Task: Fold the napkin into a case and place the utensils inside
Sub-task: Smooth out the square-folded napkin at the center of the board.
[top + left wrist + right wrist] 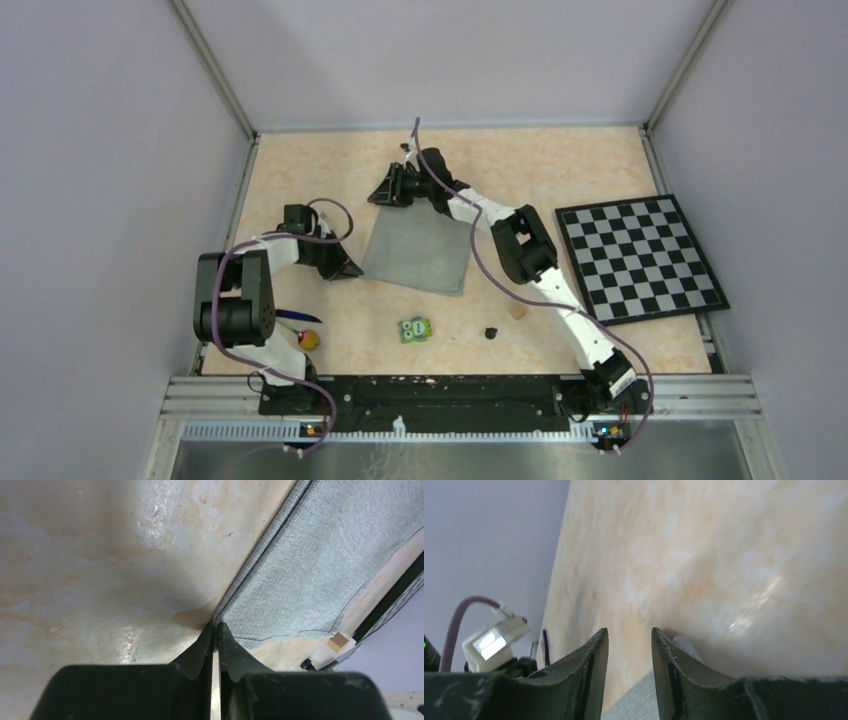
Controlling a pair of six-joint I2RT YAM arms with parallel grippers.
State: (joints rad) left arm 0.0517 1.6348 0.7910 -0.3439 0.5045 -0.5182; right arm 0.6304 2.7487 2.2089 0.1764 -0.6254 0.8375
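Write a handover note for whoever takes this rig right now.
Left tool: shut on the napkin, at its near-left corner.
Right tool: open over the far-left corner, cloth not gripped.
The napkin lies flat mid-table. Its left edge looks doubled, so one fold may be in. No pouch yet.
Blue utensil and yellow-headed utensil lie on the table at its near-left side, outside the cloth.
Left to do: finish the folding, then put both utensils inside.
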